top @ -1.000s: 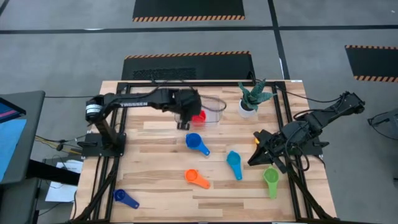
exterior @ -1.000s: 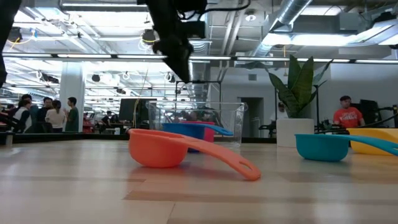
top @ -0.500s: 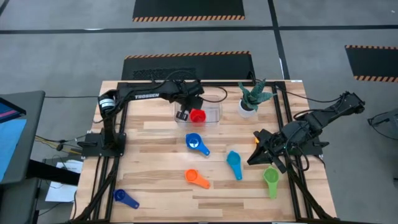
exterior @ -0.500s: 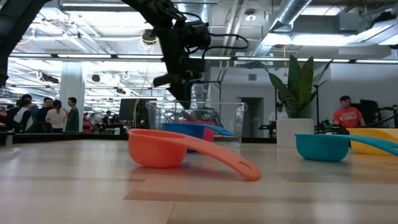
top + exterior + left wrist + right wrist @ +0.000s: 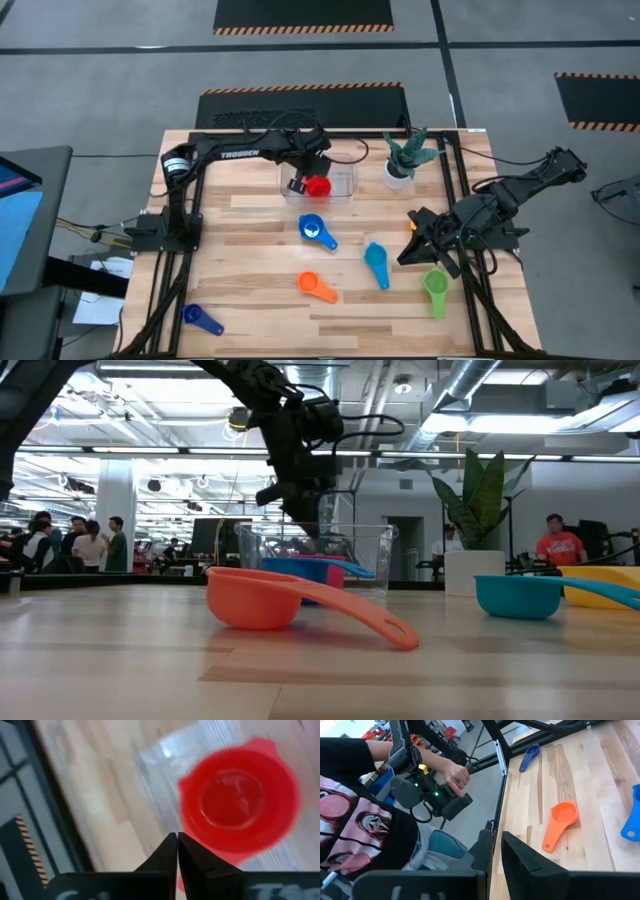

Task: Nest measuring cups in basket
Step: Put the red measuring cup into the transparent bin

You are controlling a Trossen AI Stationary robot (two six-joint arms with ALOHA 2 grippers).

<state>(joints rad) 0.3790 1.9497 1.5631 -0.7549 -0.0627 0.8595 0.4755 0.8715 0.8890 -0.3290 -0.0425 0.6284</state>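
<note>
The left gripper [image 5: 297,183] has just snapped closed, empty, above the clear basket [image 5: 341,190] at the table's [image 5: 250,260] twelve o'clock, leaving the red cup [image 5: 318,186] inside. The first cup looks delivered; others lie scattered. The right gripper [image 5: 412,252] waits open at three o'clock.

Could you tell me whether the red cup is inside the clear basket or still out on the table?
Inside. The high view shows the red cup within the clear basket, below the left gripper.
</note>
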